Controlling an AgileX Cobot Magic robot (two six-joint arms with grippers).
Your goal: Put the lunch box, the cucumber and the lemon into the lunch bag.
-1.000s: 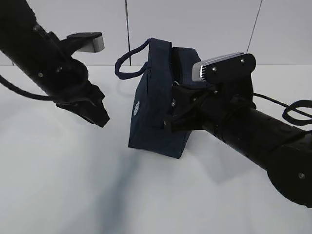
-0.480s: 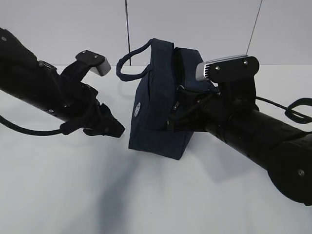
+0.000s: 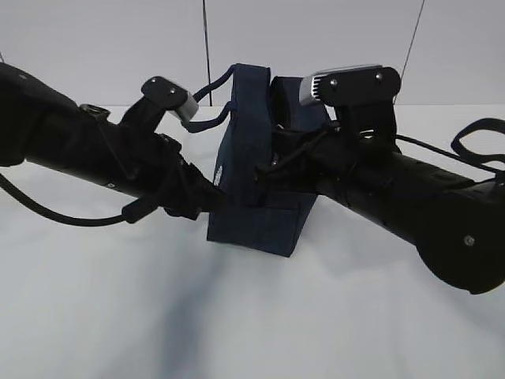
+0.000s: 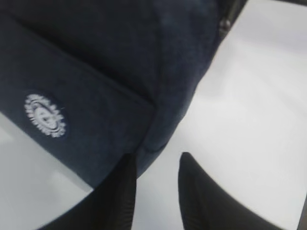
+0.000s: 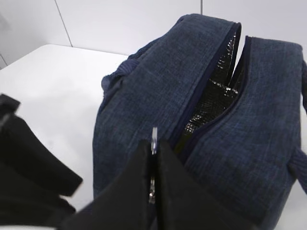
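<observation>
The dark navy lunch bag (image 3: 252, 158) stands on the white table, its top zipper partly open with a silvery lining (image 5: 216, 91) showing. My right gripper (image 5: 154, 143) is shut on the silver zipper pull (image 5: 154, 134) at the bag's near end. My left gripper (image 4: 156, 160) is open at the bag's lower front corner (image 4: 158, 139), left fingertip (image 4: 128, 167) touching the fabric below the round white logo (image 4: 45, 115). In the exterior view the left gripper (image 3: 217, 201) presses against the bag's left side. Lunch box, cucumber and lemon are out of view.
The bag's loop handles (image 3: 209, 91) stick out at the back left. A black cable (image 3: 473, 134) loops at the right behind my right arm. The white table (image 3: 95, 316) lies bare in front.
My left arm has swung right and down until its gripper reached the bag's left side. My right gripper stayed on the zipper pull and the bag shifted slightly.
</observation>
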